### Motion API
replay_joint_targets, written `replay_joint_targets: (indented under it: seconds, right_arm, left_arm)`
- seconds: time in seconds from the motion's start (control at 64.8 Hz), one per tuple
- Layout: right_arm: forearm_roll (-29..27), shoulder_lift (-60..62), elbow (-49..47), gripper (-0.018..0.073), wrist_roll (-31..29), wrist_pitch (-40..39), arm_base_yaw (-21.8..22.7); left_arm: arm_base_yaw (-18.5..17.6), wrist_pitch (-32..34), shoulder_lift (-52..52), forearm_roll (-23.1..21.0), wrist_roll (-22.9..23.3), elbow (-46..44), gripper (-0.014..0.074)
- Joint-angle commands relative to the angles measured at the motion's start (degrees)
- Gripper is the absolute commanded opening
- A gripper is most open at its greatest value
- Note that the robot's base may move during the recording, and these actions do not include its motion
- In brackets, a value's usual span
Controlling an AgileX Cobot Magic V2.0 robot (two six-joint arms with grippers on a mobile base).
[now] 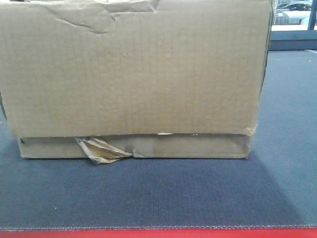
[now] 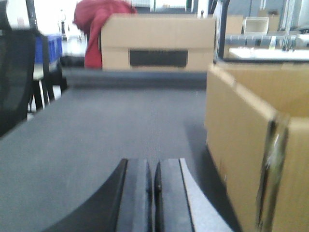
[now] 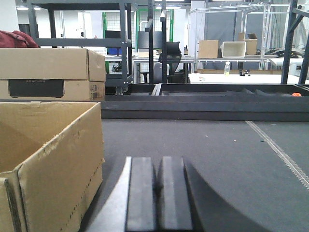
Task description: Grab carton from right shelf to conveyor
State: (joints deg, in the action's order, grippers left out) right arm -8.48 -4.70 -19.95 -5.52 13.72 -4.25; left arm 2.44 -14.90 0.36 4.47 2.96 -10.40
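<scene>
Since the carton (image 1: 133,74) already rests on the conveyor (image 1: 148,193), with the belt's red strip (image 1: 158,233) running along the near edge in the front view, I judge the carry to be essentially done. My left gripper (image 2: 154,193) sits low over the belt with its 2 pads pressed together and nothing between them; the carton (image 2: 256,145) stands just to its right, not touching. My right gripper (image 3: 157,193) is likewise closed on nothing, and the carton (image 3: 48,164) stands just to its left, top flaps open. So the box lies between my 2 grippers, apart from both.

Handling, as I judge it: plain corrugated board, stiff enough along its edges and corners, softer mid-panel. It looks worn, with a torn upper edge, a loose tape scrap (image 1: 101,149) at the recessed bottom strip and a scuffed corner. With the top open and nothing seen inside from the right wrist view, it is probably light, though I cannot see the whole interior. It is too wide for 1 jaw, so any further hold would be a 2-sided squeeze on the end walls, low and near the corners where the board resists buckling. Matte cardboard should give fair friction.

A second carton (image 3: 48,72) stands farther ahead on the left.
</scene>
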Motion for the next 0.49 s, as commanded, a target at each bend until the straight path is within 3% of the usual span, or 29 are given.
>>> replay_joint_targets:
  seconds: [0.0, 0.123, 0.17, 0.478]
  right_arm:
    - [0.8, 0.3, 0.1, -0.0078, -0.4, -1.4, 0.2]
    - [0.8, 0.3, 0.1, -0.0078, -0.4, -1.5, 0.2]
    - [0.8, 0.3, 0.1, -0.0078, -0.4, -1.5, 0.2]
    - [0.8, 0.3, 0.1, -0.0078, -0.4, -1.8, 0.2]
  left_arm:
    - [0.3, 6.4, -0.4, -0.7, -0.4, 5.0, 0.0020]
    - [0.3, 17.9, -0.4, -0.9, -0.4, 10.4, 0.0020]
    - [0.3, 14.9, -0.4, -1.1, -0.4, 10.4, 0.0020]
    - [0.3, 15.7, -0.4, -2.2, -0.4, 10.4, 0.0021]
